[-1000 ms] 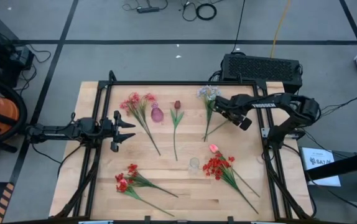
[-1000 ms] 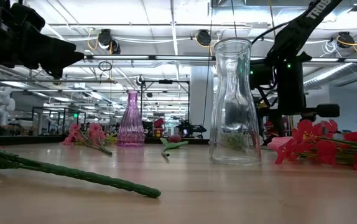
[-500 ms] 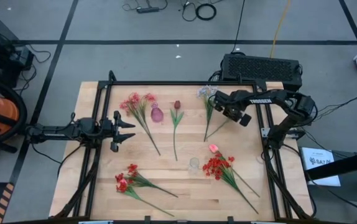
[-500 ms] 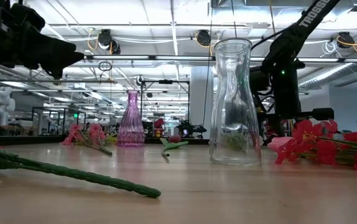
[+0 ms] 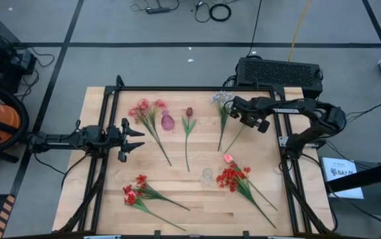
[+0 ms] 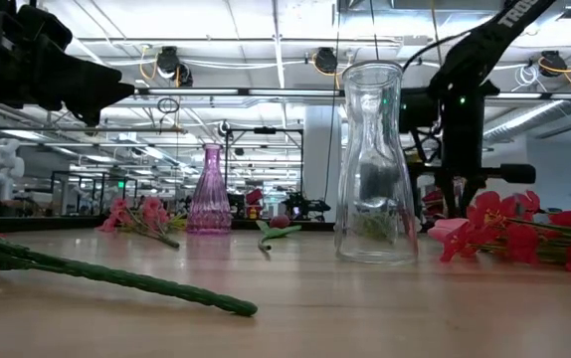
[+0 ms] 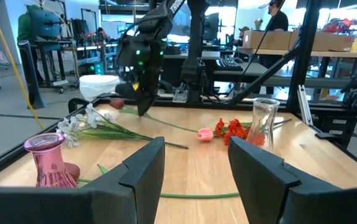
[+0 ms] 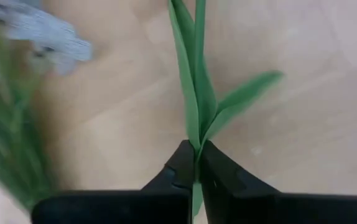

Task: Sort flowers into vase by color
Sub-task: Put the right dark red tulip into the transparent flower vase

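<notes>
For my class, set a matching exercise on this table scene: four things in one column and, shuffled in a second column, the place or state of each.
Things:
1. pink vase
2. clear vase
3. right gripper
4. left gripper

Places or states:
A. open, waiting at the table's left side
B. shut on a green stem near the pale blue-white sprig
C. upright beside the red cluster
D. upright between the pink sprays and the maroon tulip

Pairs: 1-D, 2-C, 3-B, 4-A

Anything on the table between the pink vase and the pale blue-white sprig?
Yes: a dark maroon tulip lies between the pink vase and the pale blue-white sprig, in the high view.
</notes>
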{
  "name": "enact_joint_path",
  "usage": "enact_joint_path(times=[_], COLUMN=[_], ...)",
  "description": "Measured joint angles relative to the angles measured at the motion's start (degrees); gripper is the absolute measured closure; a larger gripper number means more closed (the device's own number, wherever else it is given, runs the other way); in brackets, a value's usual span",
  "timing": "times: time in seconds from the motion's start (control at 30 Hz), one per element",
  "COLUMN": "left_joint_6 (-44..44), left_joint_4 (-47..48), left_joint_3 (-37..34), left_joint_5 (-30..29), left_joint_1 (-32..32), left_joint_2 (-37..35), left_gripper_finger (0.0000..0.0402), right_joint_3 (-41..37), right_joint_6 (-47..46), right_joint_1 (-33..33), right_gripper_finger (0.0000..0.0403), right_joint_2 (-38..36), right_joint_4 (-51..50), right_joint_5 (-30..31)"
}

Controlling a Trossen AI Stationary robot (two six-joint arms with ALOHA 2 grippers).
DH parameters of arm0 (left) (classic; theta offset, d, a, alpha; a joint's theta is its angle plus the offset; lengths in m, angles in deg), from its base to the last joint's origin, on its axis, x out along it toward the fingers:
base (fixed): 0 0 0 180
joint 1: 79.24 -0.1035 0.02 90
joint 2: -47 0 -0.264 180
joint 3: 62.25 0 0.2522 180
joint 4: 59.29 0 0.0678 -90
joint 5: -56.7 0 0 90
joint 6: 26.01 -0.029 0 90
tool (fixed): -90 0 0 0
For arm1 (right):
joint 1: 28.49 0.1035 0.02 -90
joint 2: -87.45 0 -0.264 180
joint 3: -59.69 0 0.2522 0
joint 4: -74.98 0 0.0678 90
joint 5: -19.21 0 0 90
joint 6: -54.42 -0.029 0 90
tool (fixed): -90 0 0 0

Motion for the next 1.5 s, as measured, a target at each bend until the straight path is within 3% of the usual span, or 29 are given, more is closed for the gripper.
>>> enact_joint_path(times=[0.27,0.4,0.57,0.87,1.23,1.5], left_joint_6=[0.00,0.00,0.00,0.00,0.00,0.00], left_joint_4=[0.04,0.01,0.00,0.00,-0.02,0.02], left_joint_3=[0.00,0.00,-0.01,0.00,-0.01,-0.02], left_joint_5=[0.00,-0.01,-0.01,-0.02,-0.02,-0.01], left_joint_1=[0.00,0.00,0.01,0.01,0.02,0.01], left_joint_2=[0.00,0.00,0.00,0.00,0.00,0.00], left_gripper_finger=[0.0217,0.0217,0.0217,0.0217,0.0217,0.0217], right_joint_3=[0.11,0.15,0.22,0.31,0.31,-5.35], right_joint_6=[2.63,13.57,38.06,56.60,73.96,73.89], right_joint_1=[7.09,11.10,12.49,15.75,31.05,37.64], right_gripper_finger=[0.0399,0.0399,0.0399,0.0401,0.0402,0.0403], right_joint_2=[-15.76,-23.25,-28.42,-29.91,-32.50,-34.42], right_joint_4=[1.22,5.74,11.84,23.85,34.15,38.62], right_joint_5=[13.66,18.35,12.16,1.63,7.11,8.64])
